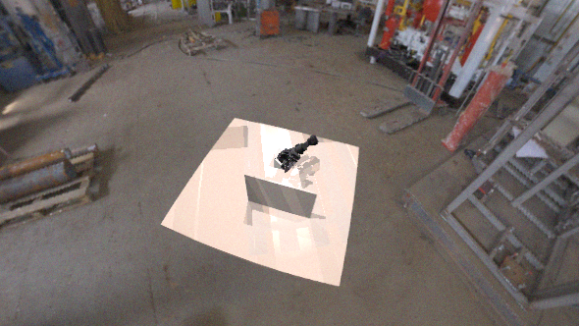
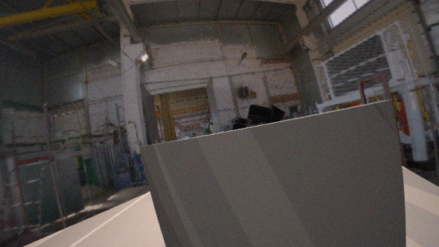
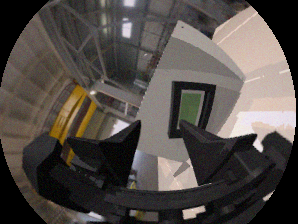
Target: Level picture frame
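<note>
The picture frame [image 3: 175,107], black with a pale inner border and a green picture, is against the grey wall panel [image 3: 200,60] [image 1: 280,196] [image 2: 279,178] in the wrist view. The wide, turned view does not let me tell its tilt against the panel. The screw and the notched strip are hidden. My gripper [image 3: 160,122] [image 1: 283,166] is open, with nothing between its fingers. It is on the frame's side of the panel, short of it; the right finger's tip overlaps the frame's lower part in the wrist view. The exterior camera sees only the panel's back, with dark arm parts above its top edge.
The panel stands upright on a pale table top [image 1: 211,196], and its top and side edges are exposed. The arm reaches toward it from the table's back part. Shadows of the arm and panel lie on the table. Workshop equipment stands around on the floor.
</note>
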`<state>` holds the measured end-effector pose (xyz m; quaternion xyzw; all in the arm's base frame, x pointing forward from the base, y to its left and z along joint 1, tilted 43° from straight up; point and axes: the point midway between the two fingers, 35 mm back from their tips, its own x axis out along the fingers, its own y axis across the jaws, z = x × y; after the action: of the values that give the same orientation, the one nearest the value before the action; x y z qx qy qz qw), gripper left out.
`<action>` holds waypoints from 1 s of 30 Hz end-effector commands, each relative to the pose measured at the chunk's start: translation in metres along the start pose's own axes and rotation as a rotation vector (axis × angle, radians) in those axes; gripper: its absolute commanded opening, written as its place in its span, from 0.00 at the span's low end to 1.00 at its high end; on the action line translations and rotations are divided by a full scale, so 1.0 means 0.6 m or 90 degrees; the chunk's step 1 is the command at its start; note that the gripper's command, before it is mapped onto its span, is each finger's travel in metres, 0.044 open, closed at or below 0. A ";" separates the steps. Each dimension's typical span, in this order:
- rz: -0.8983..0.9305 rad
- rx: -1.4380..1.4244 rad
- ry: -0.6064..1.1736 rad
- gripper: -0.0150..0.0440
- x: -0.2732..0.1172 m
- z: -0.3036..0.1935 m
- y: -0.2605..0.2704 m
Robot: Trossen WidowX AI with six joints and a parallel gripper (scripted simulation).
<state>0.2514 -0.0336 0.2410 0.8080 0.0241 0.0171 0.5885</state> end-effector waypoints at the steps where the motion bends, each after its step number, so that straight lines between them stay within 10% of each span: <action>1: -0.001 0.003 0.002 0.69 0.000 0.000 -0.001; 30: 0.001 0.001 0.001 0.69 0.002 -0.016 -0.024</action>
<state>0.2519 -0.0299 0.2393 0.8074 0.0189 0.0167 0.5895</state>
